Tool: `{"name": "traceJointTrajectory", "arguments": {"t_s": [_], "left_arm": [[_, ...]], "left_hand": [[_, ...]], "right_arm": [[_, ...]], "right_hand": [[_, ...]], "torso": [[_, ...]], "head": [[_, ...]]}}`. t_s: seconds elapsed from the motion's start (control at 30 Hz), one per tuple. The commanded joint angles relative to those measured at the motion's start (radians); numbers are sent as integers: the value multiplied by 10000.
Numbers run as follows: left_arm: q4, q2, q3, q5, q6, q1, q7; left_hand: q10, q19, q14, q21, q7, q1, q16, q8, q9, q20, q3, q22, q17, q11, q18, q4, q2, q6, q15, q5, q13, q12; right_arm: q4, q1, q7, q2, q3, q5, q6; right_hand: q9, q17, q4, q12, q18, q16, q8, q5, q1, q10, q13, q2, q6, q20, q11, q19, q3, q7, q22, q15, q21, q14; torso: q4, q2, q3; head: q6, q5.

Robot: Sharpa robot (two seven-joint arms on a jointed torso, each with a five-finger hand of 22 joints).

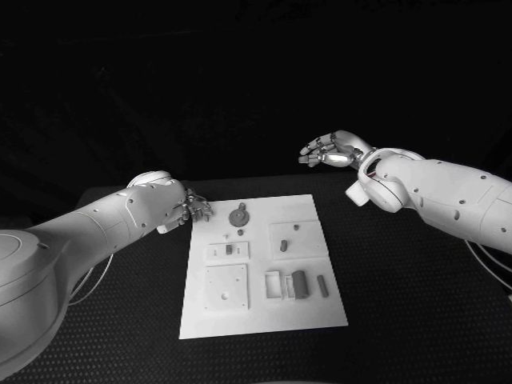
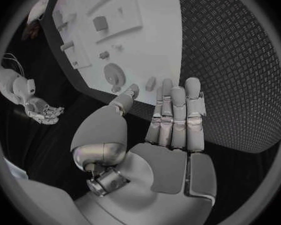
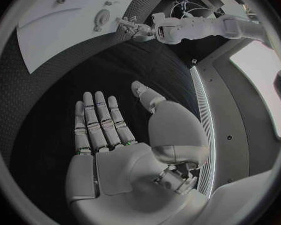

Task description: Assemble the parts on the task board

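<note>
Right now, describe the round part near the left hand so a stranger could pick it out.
Start at the white task board in the middle of the black table. Go to its far end, the corner beside the left hand. The round part lies flat there, a disc with a small stub at its far edge; its neighbours are small pegs and upright blocks.

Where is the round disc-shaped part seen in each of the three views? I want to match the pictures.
Head view: the round part lies at the far end of the task board, beside the left robot hand.
Left wrist view: it lies on the board, just beyond that hand's fingertips.
Right wrist view: it lies at the board's end, near the left robot hand.
Shared landmark: the left robot hand, close to the part.
</note>
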Motion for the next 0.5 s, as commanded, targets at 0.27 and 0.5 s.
{"name": "traceJointTrajectory", "arguments": {"t_s": [0.27,0.5], "left_arm": [[-59,33,6,122,115,-5,146],[-128,63,6,200,92,-24,156]], "left_hand": [[59,-11,56,32,-33,34,-41,52,-30,-77,-3,46,58,-31,428,-169,278,125,-69,-29,22,65],[76,2,78,24,-37,94,-64,50,-53,-84,-5,77,100,-35,421,-291,468,141,-75,-29,31,56]], "right_arm": [[24,2,63,-5,5,-56,30],[25,4,64,12,5,-57,34]], "right_hand": [[-15,12,55,-57,-69,-37,64,4,62,90,-5,-52,-78,8,-4,74,5,369,15,-14,-61,65],[-18,13,57,-61,-68,-40,66,3,62,93,-5,-52,-78,9,-4,78,4,369,17,-14,-68,65]], "torso": [[7,-10,-5],[2,-13,-6]], "head": [[-34,-37],[-43,-51]]}}
